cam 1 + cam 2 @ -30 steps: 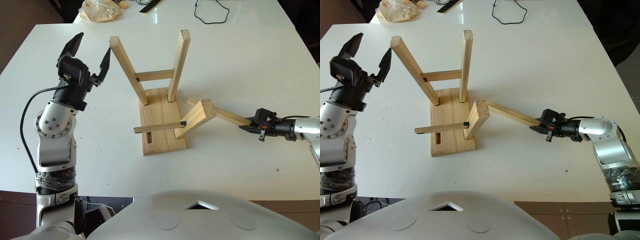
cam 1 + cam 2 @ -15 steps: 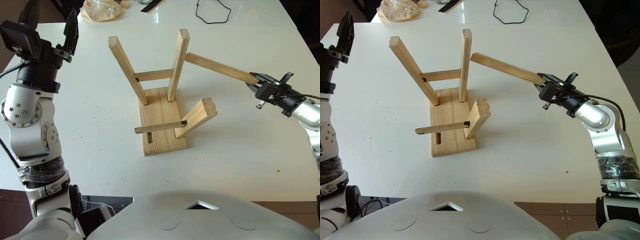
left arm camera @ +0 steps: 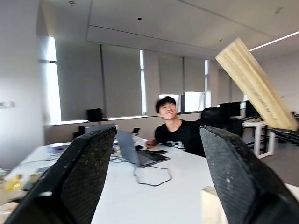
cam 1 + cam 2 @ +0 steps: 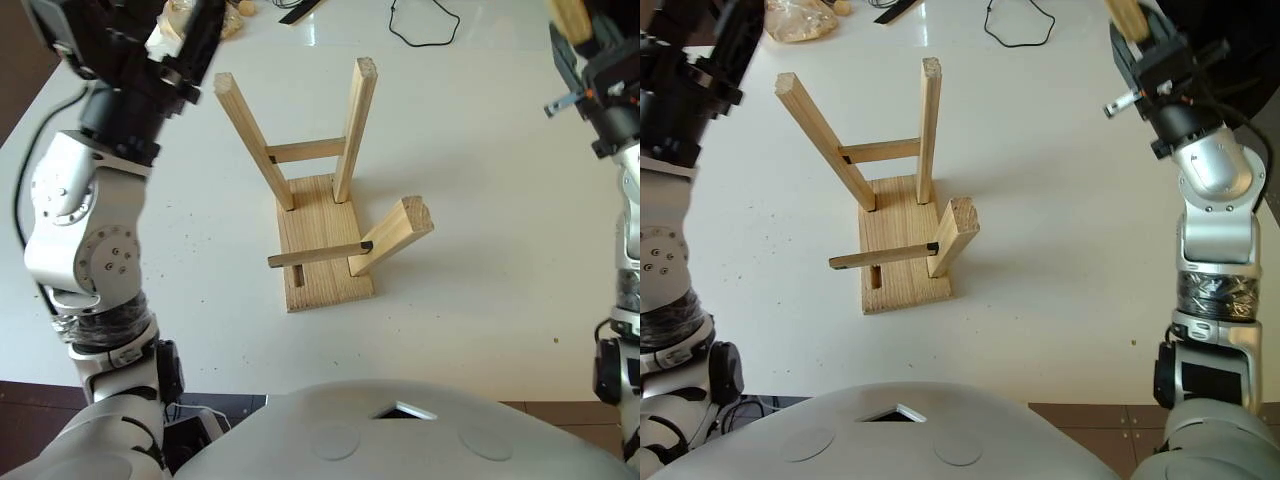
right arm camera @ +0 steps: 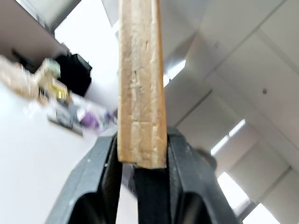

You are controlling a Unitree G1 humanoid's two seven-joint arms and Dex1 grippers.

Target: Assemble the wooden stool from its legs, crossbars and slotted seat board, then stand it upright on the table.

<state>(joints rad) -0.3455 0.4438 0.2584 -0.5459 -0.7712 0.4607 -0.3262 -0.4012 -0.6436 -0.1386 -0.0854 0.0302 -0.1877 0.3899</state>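
The right gripper [image 5: 142, 161], clamped on the loose leg [image 5: 140, 70], has swung it off the table [image 4: 480, 200] and high up, and the left gripper [image 3: 158, 135] has risen with fingers apart, so the half-built stool [image 4: 325, 265] mid-table likely awaits its 4th leg.

Nothing legible to report: no text, label, brand, number or sign readable on the seat board [image 4: 322, 225], the legs [image 4: 357, 125] or the worktop [image 4: 480, 220].
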